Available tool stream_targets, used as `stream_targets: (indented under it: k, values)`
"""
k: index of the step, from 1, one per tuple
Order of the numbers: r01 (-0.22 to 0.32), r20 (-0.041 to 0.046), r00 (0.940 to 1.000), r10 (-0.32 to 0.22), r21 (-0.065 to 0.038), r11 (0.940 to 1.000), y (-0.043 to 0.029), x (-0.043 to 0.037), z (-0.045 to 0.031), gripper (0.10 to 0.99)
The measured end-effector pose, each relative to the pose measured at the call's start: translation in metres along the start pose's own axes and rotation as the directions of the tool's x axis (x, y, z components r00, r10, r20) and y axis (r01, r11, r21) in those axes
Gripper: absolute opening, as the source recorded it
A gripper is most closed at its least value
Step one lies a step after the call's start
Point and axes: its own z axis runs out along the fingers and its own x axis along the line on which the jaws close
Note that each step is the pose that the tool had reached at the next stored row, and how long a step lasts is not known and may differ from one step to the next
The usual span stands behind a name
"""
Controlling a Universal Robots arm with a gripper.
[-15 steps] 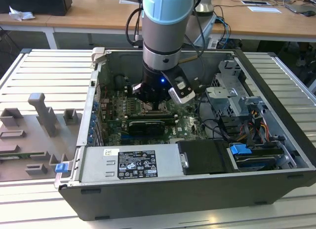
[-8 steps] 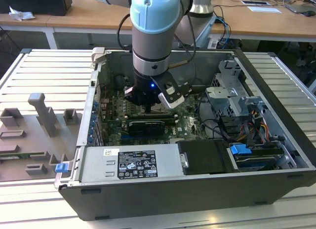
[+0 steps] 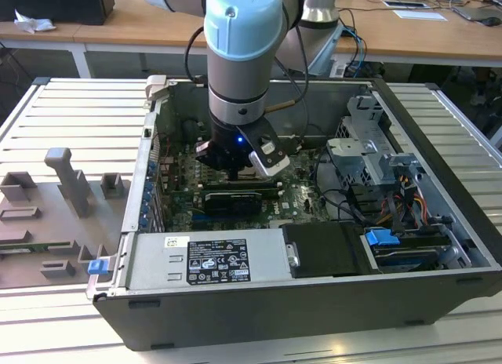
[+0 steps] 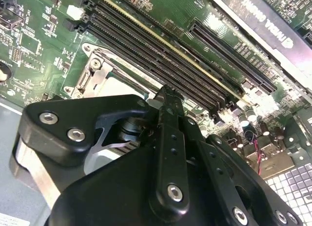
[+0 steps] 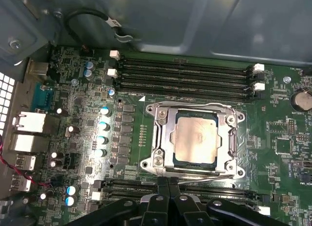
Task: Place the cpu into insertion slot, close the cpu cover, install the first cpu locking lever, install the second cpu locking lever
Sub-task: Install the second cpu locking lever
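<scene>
Cpu (image 5: 196, 138) seated in insertion slot (image 5: 168, 138), centre of first wrist view — cpu cover (image 5: 195, 108) down around it. Gripper (image 5: 168, 181) at lower edge, fingers pinched together, holding nothing, tips at cover's near edge. Judgement: placement and cover done — lever state unclear.

Motherboard (image 5: 146, 119): green, speckled with silver capacitors.
Cpu (image 5: 196, 137): pale silver-grey face.
Cpu cover (image 5: 163, 133): bright silvery frame.
Memory slots (image 5: 185, 77): black, white end clips.
My gripper (image 5: 168, 184): matte black.
My arm (image 3: 239, 42): pale blue and grey.
Case (image 3: 259, 313): dark grey.
</scene>
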Motion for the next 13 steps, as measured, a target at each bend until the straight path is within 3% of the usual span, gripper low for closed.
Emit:
stream_targets:
  k: [7, 11, 13]
  values:
    - [0.001, 0.0008, 1.0, -0.001, -0.005, 1.0, -0.0011, 0.0085, 0.0011, 0.106]
    - [0.005, 0.0021, 1.0, -0.005, -0.02, 0.9998, -0.0017, 0.013, 0.0046, 0.106]
    - [0.007, 0.0028, 1.0, -0.007, -0.032, 0.9995, -0.0025, 0.0138, 0.0079, 0.106]
